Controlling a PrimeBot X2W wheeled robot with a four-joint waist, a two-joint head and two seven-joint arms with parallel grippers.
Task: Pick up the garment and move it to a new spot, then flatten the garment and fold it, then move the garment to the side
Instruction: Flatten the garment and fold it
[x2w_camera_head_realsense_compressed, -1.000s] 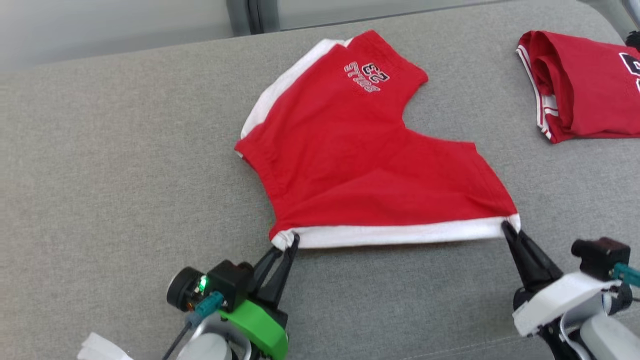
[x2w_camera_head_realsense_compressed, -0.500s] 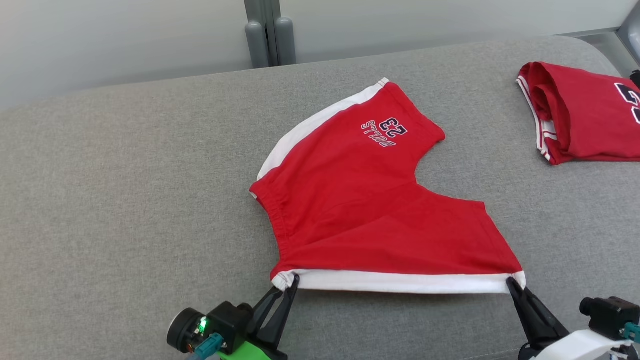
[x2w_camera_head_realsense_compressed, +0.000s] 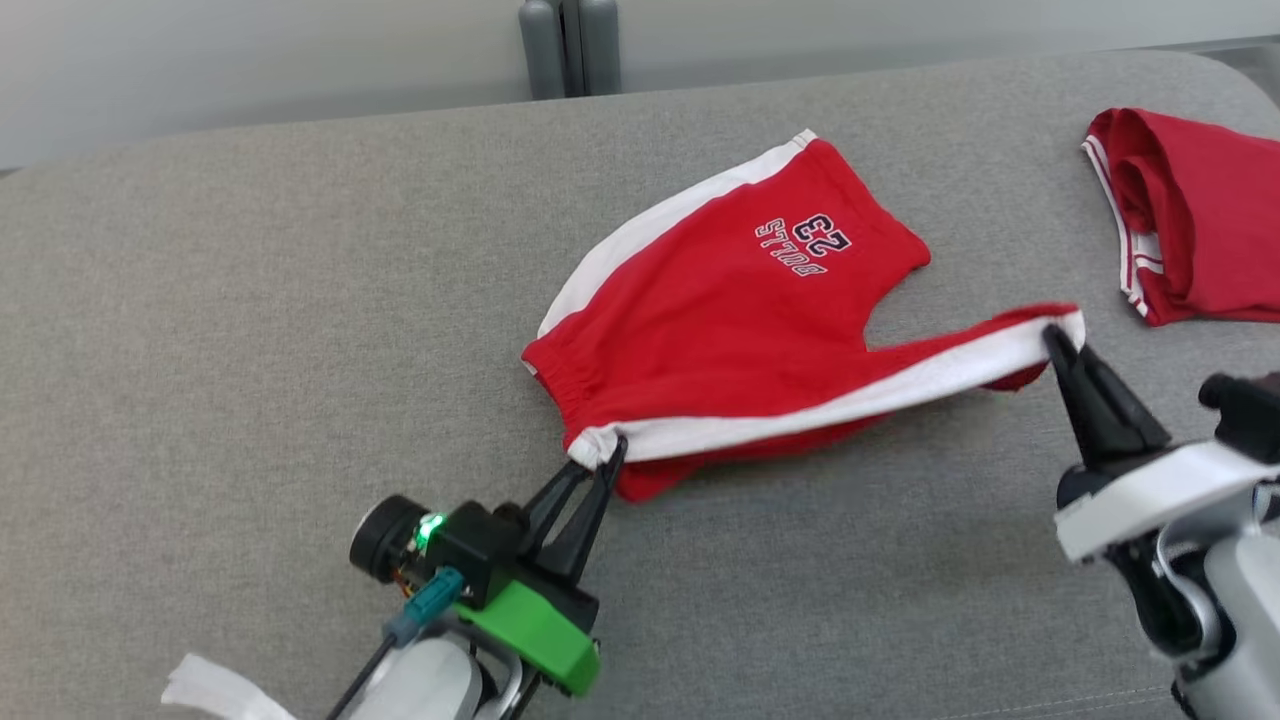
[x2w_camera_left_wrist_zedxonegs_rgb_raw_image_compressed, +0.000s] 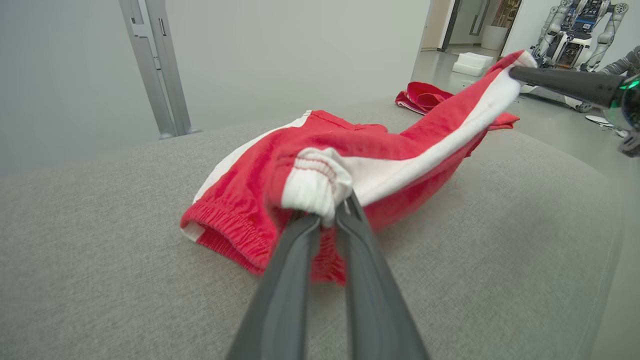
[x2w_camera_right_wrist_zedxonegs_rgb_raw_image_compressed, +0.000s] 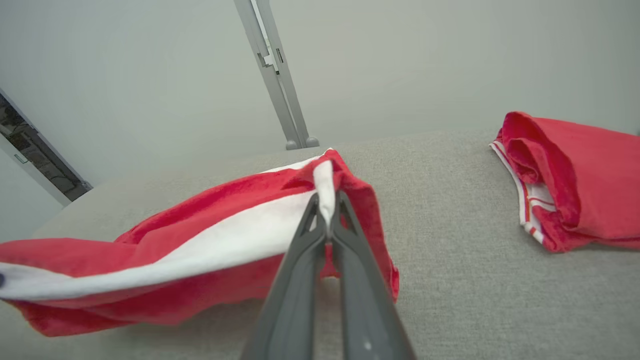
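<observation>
Plainly, the left claw (x2w_camera_head_realsense_compressed: 603, 460) is pinched tight on the waistband corner of the red shorts (x2w_camera_head_realsense_compressed: 730, 320), at the near end of the white side stripe (x2w_camera_head_realsense_compressed: 850, 405). The right claw (x2w_camera_head_realsense_compressed: 1055, 335) is clamped shut on the other end of that stripe, at the leg hem. Between the two, the stripe runs taut and raised off the grey surface (x2w_camera_head_realsense_compressed: 250, 300), with the near leg hanging slack under it. The left wrist view shows cloth bunched over the fingertips. The far leg, with its printed number, lies flat on the surface toward the far side, and the elastic waist sits at the left. A folded red garment (x2w_camera_head_realsense_compressed: 1190, 230) lies well apart at the far right.

By my reading the fold is in hand: the near leg is lifted to go over the far one. The next move calls for both claws to carry the stripe away together, stretched, and lay it along the far leg's outer white edge, letting go only then. If one claw leads, the fold will likely land skewed or wrinkled
</observation>
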